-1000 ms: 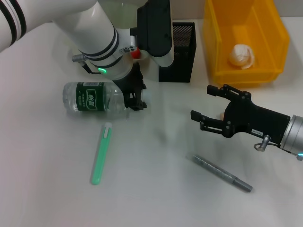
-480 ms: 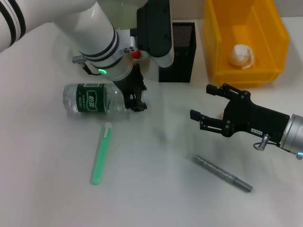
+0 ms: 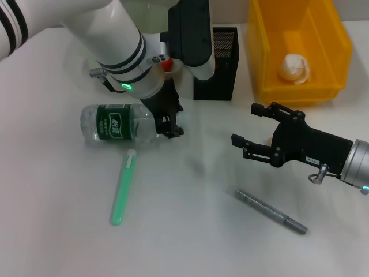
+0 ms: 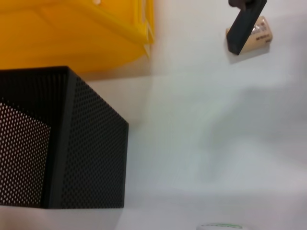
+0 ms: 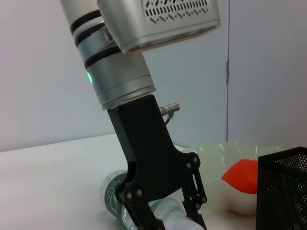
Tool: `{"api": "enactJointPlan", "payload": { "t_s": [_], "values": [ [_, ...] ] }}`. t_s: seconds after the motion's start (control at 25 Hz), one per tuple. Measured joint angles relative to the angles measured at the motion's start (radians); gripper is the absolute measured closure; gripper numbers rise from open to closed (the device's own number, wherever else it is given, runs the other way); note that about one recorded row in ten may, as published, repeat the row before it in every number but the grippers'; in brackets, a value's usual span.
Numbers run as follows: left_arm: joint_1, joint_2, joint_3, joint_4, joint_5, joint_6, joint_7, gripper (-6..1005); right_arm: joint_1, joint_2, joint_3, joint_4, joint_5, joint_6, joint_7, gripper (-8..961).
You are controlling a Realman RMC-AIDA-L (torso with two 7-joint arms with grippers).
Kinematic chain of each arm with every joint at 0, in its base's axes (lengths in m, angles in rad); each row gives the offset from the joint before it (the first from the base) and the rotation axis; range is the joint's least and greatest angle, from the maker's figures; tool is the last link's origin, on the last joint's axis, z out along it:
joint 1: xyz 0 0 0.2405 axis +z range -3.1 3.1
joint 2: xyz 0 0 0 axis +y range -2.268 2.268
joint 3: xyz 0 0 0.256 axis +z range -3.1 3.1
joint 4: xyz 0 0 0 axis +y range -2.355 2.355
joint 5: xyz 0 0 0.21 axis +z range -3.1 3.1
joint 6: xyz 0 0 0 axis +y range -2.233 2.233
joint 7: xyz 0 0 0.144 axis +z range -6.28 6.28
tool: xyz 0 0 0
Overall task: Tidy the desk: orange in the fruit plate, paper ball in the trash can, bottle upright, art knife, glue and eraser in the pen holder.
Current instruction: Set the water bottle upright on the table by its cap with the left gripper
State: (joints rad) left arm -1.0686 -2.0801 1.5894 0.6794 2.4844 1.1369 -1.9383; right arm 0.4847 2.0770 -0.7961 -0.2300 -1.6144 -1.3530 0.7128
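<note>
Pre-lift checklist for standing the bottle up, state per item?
1. Left gripper closed on the neck end of the bottle: ok, fingers sit around it in the head and right wrist views.
2. Bottle upright: not ok, it lies on its side.
3. Table space beside the bottle to stand it: ok; the green box cutter lies nearer the robot, apart from it.
4. Pen holder away from the swing path: cannot tell, it stands close behind the left gripper.
5. Right gripper out of the way: ok, open and hovering apart, near the grey pen-shaped thing.
</note>
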Motion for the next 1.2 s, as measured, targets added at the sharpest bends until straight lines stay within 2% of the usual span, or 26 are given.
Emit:
{"api": "enactJointPlan", "payload": {
  "t_s": [0.2,0.48,0.8,1.2],
  "values": [
    [0.005,0.0,-0.003,0.015,0.0,0.015,-0.009,550,0.0,0.0,0.0,0.0,0.001,0.0,-0.002,126],
    [0.022,0.001,-0.072,0.068,-0.001,0.071,-0.01,551,0.0,-0.002,0.0,0.0,0.002,0.0,-0.003,126],
    [0.041,0.005,-0.089,0.11,-0.012,0.094,-0.025,555,0.0,-0.002,0.0,0.0,0.001,0.0,-0.003,125],
    [0.056,0.007,-0.199,0.143,-0.026,0.157,-0.015,557,0.001,-0.003,-0.004,-0.002,-0.001,0.0,-0.004,125]
  ]
}}
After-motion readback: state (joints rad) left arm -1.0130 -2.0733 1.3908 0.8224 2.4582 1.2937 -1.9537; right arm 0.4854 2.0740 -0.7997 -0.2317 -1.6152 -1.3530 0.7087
